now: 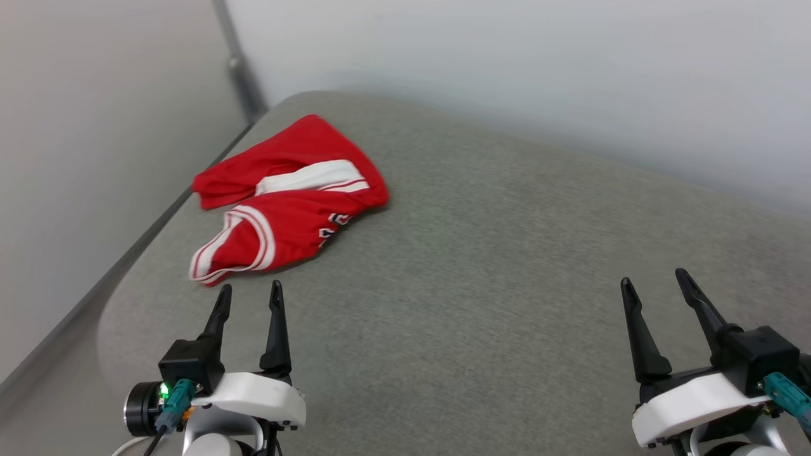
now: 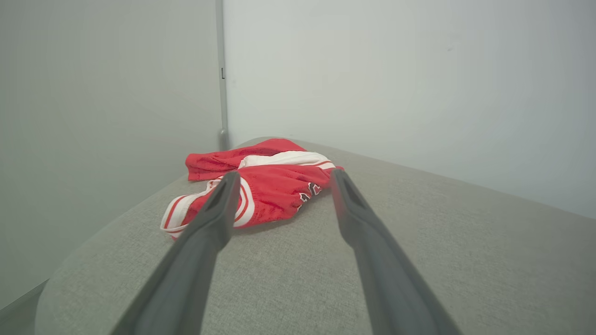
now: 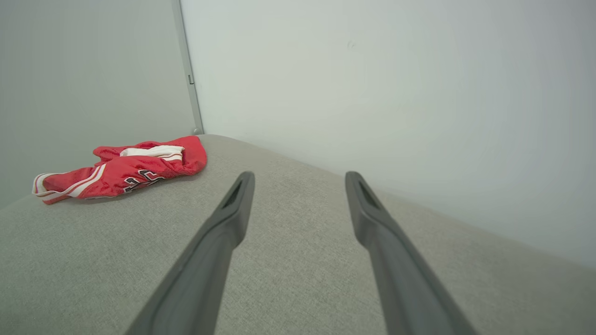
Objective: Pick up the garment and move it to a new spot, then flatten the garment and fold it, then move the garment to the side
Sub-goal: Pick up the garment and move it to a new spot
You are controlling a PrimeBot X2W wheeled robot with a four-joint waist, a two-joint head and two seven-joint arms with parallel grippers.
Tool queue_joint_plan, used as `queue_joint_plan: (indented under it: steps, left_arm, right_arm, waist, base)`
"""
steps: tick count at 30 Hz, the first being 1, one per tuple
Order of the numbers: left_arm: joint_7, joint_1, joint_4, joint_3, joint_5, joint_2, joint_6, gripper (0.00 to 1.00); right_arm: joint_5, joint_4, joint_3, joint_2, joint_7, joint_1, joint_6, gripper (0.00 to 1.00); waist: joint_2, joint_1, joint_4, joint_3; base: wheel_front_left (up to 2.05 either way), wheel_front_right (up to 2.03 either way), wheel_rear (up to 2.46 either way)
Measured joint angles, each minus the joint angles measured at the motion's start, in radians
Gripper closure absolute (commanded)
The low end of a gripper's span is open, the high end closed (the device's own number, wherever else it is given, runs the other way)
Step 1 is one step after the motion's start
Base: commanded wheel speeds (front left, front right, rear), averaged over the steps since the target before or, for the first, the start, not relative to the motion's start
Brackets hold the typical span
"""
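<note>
The crumpled red shirt [image 1: 298, 209] lay on the grey cushion [image 1: 481, 266], near its far left corner, with white striped trim showing. Over the cushion's near left part, the left gripper [image 1: 250, 286] had its fingers spread and empty. Over the cushion's near right part, the right gripper [image 1: 653, 277] was likewise spread, holding nothing.

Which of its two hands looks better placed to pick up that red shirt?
Probably the left hand: open, pointing at the crumpled shirt just ahead. The right hand is much farther away.
</note>
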Motion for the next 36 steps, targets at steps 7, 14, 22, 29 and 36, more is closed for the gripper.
queue_joint_plan:
  steps: [7,14,22,29,36]
  left_arm:
    - [0.000,0.002,-0.016,0.026,-0.007,0.000,0.002,0.00]
    - [0.000,0.010,-0.039,0.049,-0.020,0.000,0.005,0.00]
    - [0.000,-0.009,-0.024,0.044,-0.034,0.000,0.004,0.00]
    - [0.000,-0.212,0.086,0.054,-0.052,0.004,-0.016,0.00]
    - [0.119,-0.512,0.202,0.081,-0.076,0.122,-0.069,0.00]
  right_arm:
    - [-0.006,-0.019,0.031,0.000,0.012,-0.005,0.000,0.00]
    - [-0.009,-0.014,0.055,0.000,0.018,-0.041,0.000,0.00]
    - [-0.017,-0.014,0.047,0.000,0.020,-0.049,0.000,0.00]
    - [-0.052,-0.075,0.034,0.001,0.056,-0.081,0.000,0.00]
    - [-0.062,-0.138,0.034,-0.012,0.077,-0.156,0.000,0.00]
  waist:
    - [0.0000,0.0000,0.108,0.011]
    - [0.0000,0.0000,0.131,0.035]
    - [0.0000,0.0000,0.131,0.051]
    - [0.0000,0.0000,0.108,0.111]
    - [0.0000,0.0002,0.016,0.217]
  base:
    - [0.00,0.00,0.00]
    - [0.00,0.00,0.00]
    - [0.00,0.00,0.00]
    - [0.00,0.00,0.00]
    - [0.00,0.00,0.00]
